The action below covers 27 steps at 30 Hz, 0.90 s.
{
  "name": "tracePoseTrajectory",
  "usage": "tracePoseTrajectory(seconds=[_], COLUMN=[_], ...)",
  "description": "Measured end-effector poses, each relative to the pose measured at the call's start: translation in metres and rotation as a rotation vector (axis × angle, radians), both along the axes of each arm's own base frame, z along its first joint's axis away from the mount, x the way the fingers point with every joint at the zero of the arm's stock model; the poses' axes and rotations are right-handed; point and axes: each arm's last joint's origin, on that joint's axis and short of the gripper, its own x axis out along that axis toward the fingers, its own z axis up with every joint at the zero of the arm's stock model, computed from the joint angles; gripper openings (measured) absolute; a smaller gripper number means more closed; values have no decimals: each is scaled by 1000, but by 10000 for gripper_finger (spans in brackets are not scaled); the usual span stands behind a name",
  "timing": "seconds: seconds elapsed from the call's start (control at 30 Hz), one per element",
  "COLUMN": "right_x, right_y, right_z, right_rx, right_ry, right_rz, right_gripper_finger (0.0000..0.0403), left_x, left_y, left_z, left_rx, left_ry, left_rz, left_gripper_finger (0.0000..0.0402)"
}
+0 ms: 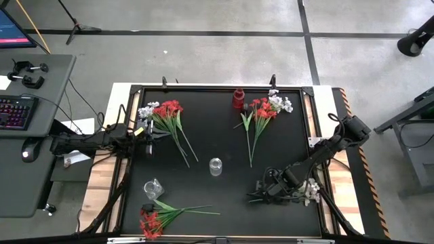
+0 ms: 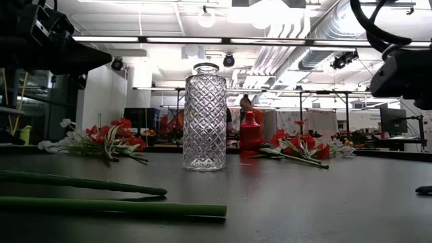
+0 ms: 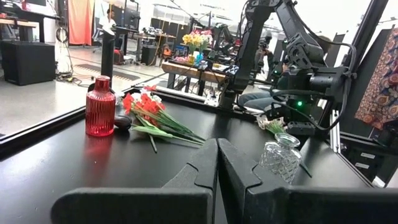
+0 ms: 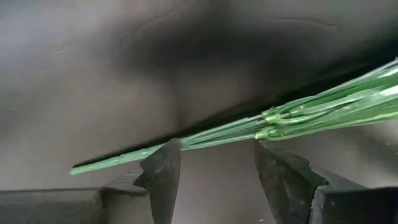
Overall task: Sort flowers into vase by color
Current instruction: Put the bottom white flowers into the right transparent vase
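Note:
Near the table's near right, my right gripper (image 1: pixel 266 189) points steeply down, open, over the green stems (image 4: pixel 217 134) of a white-bloomed bunch of flowers (image 1: pixel 310 192) lying flat on the table. The stems run slantwise past both fingertips. A clear glass vase (image 1: pixel 215 166) stands upright mid-table, and a red vase (image 1: pixel 238 99) stands at the far edge. Red and white flowers lie at the far left (image 1: pixel 164 115) and far middle (image 1: pixel 266 110); a red bunch (image 1: pixel 152 221) lies at the near left. My left gripper (image 3: pixel 217 163) waits shut at the table's left edge.
A second clear vase (image 1: pixel 153 188) sits near the red bunch at the near left. In the low view, long green stems (image 2: pixel 115 206) lie across the foreground before the upright clear vase (image 2: pixel 204 118). Raised rails frame the black table top (image 1: pixel 203 139).

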Motion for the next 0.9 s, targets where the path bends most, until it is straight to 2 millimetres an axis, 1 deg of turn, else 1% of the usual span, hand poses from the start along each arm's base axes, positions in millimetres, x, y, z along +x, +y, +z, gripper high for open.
tracePoseTrajectory(seconds=[0.63,0.9], right_x=[11,19], right_y=[-16,-16], right_z=[0,2], right_rx=[-14,21], right_ry=[-1,-74], right_rz=[-68,-85], right_gripper_finger=[195,195], left_x=[0,0], left_y=[0,0], left_z=[0,0], left_rx=[0,0], left_ry=[0,0], left_rz=[0,0], left_gripper_finger=[0,0])
